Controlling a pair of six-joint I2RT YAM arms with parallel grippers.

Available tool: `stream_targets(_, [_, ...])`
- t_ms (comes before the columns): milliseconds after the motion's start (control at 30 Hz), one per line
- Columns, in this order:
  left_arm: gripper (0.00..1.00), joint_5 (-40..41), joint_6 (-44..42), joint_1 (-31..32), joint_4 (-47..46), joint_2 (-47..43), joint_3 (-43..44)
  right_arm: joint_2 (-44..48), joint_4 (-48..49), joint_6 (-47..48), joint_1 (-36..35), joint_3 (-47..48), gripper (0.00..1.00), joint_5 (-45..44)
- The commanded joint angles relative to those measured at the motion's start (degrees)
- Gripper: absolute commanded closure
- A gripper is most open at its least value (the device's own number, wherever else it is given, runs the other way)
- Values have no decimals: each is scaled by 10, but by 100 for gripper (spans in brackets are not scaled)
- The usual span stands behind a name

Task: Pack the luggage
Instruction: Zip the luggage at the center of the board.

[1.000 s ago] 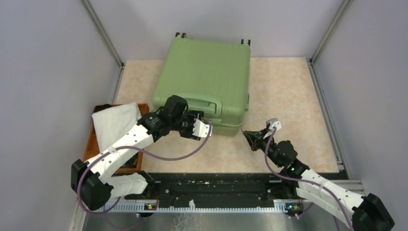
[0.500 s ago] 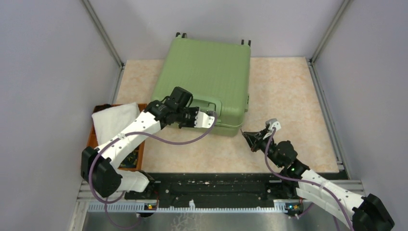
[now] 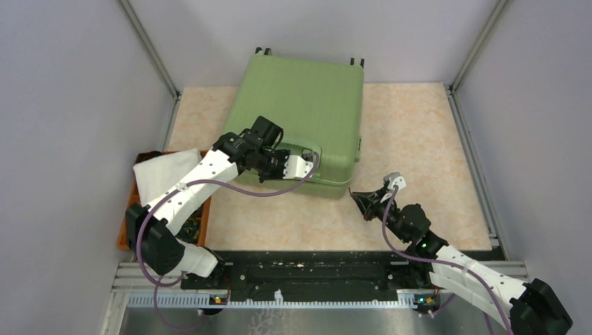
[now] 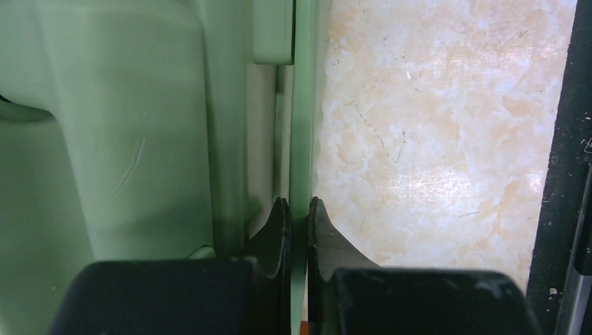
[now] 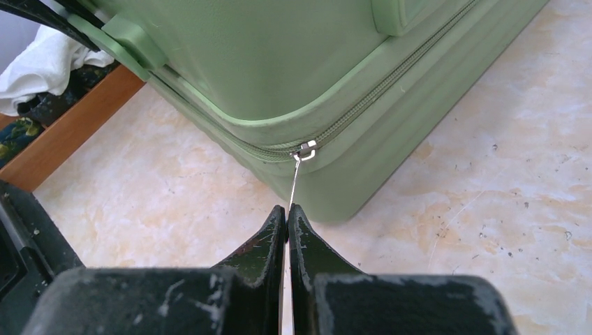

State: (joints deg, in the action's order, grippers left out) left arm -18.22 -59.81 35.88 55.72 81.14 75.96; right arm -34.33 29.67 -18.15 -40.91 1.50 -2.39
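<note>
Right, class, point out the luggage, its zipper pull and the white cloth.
luggage [image 3: 304,105]: top view, middle of ribbed lid.
zipper pull [image 5: 303,152]: right wrist view, metal end by the slider.
white cloth [image 3: 162,178]: top view, its middle.

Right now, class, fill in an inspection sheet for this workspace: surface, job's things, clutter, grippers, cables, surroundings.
Surface: beige marbled tabletop, faint scuffs.
Job's things: luggage lying flat, lid down.
Clutter: wooden tray at the left, holding a white cloth and dark items.
Grippers: left gripper shut on the luggage's near rim; right gripper shut on the zipper pull.
Cables: purple cables loop along both arms.
Surroundings: grey walls, metal frame posts.
</note>
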Motion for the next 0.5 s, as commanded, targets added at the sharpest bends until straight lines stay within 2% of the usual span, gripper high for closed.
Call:
stream_targets(0, [100, -39, 18, 2, -123, -56, 62, -4, -1, 6, -15, 5, 100, 60])
stream_targets(300, [100, 17, 70, 6, -212, -75, 31, 60, -57, 3, -23, 15, 100, 68])
stream_targets(467, [100, 8, 89, 7, -229, -87, 18, 9, -12, -3, -36, 11, 100, 69])
